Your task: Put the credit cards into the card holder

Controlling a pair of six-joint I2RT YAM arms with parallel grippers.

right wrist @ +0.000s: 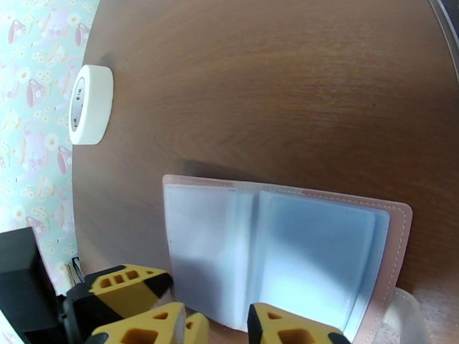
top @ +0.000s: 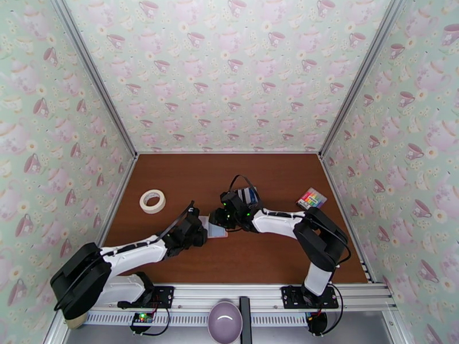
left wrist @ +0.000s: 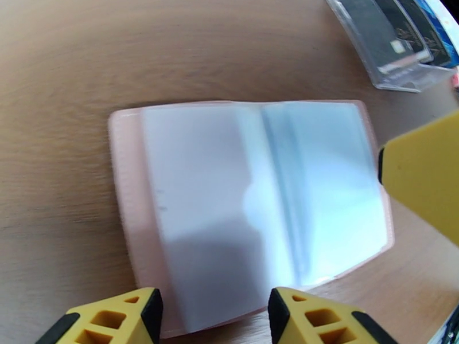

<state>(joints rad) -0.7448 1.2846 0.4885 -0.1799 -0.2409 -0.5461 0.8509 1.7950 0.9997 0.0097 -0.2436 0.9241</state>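
A robot test booth: teacup-wallpaper walls [top: 229, 70], aluminium framing [top: 229, 293], brown table [top: 269, 256].

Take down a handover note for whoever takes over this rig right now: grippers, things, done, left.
Left gripper: open, over one edge of the pale pink fold-over card holder, which lies open and flat on the table.
Right gripper: open, empty, at another edge.
Blue and black plastic credit cards: upright in the clear plastic stand, apart from the holder.
Done: holder lies open.
Left: insert every card.

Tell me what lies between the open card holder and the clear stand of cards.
Only bare table: the left wrist view shows plain wood between the card holder and the stand.
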